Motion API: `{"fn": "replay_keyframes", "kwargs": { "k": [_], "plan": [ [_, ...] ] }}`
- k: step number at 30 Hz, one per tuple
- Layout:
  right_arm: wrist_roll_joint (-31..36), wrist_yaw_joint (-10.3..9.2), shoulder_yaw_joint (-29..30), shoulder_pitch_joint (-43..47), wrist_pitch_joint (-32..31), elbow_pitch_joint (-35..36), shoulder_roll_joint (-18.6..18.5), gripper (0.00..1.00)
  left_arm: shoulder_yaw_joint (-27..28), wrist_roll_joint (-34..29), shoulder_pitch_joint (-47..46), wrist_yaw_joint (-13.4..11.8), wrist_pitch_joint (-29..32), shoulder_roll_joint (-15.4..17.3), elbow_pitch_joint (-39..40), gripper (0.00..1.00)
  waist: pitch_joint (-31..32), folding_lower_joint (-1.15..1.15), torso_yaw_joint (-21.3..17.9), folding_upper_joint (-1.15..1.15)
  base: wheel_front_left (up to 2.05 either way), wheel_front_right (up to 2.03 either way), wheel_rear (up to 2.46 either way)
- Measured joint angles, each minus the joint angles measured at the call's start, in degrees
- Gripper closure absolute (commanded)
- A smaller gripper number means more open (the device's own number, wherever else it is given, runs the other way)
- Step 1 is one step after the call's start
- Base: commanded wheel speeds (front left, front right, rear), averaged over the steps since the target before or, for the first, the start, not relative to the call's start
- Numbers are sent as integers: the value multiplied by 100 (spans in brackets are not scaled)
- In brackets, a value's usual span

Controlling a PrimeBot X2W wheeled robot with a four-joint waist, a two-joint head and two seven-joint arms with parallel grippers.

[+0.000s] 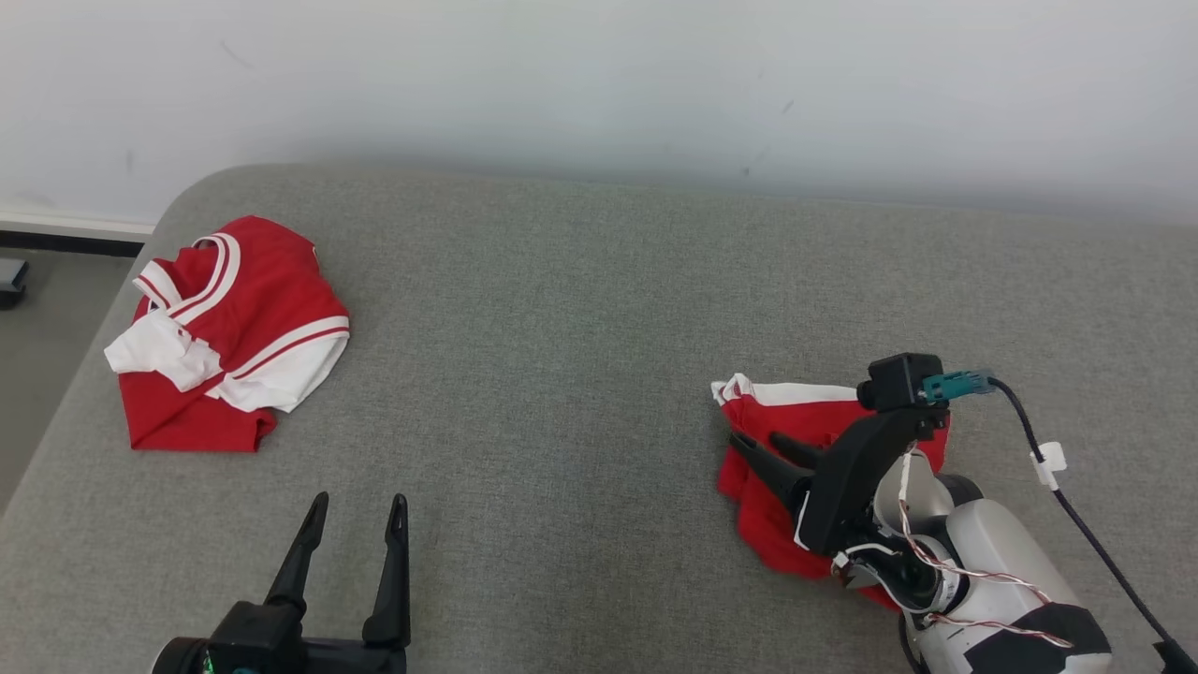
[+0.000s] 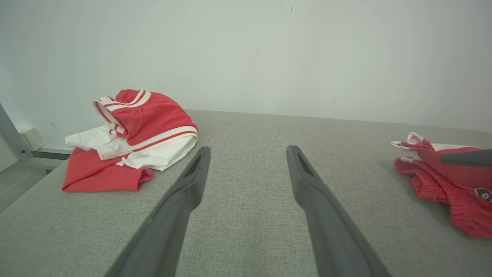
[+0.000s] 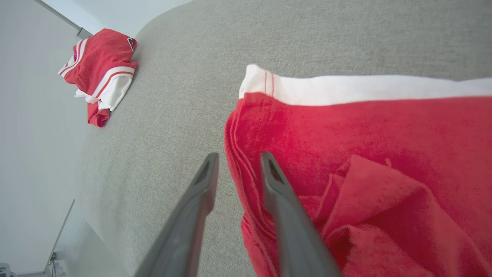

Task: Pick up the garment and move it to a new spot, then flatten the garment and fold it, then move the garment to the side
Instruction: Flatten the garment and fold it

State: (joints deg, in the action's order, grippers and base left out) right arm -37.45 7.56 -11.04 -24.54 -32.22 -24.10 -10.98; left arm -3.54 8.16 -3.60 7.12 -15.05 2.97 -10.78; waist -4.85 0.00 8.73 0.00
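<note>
A crumpled red garment (image 1: 805, 417) with a white band lies on the grey padded surface (image 1: 599, 328) at the right. It also appears in the left wrist view (image 2: 442, 177) and the right wrist view (image 3: 365, 134). My right gripper (image 1: 756, 438) is low at the garment's left edge, its fingers slightly apart. In the right wrist view the right gripper (image 3: 238, 159) straddles that edge: one finger lies over the red cloth, the other over bare grey surface. My left gripper (image 1: 360, 498) stands wide open and empty at the lower left, pointing across the surface (image 2: 249, 148).
A second red and white garment (image 1: 234, 337), loosely folded, lies near the surface's far left corner (image 2: 146, 115) (image 3: 103, 65). A white wall runs behind. The surface drops off to the floor (image 1: 37, 374) at the left. A dark cable (image 1: 1076, 524) trails from my right wrist.
</note>
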Motion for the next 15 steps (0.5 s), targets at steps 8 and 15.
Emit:
{"fn": "replay_keyframes", "kwargs": {
  "k": [8,15],
  "plan": [
    [-288,0,158,38,811,598,-379,0,107,-10,110,-2,0,1,9,0,149,-1,-170,0,0,0,0],
    [-268,0,614,322,1484,1048,-832,0,205,-62,176,-2,0,18,71,0,230,-1,-367,0,0,0,0]
  ]
}}
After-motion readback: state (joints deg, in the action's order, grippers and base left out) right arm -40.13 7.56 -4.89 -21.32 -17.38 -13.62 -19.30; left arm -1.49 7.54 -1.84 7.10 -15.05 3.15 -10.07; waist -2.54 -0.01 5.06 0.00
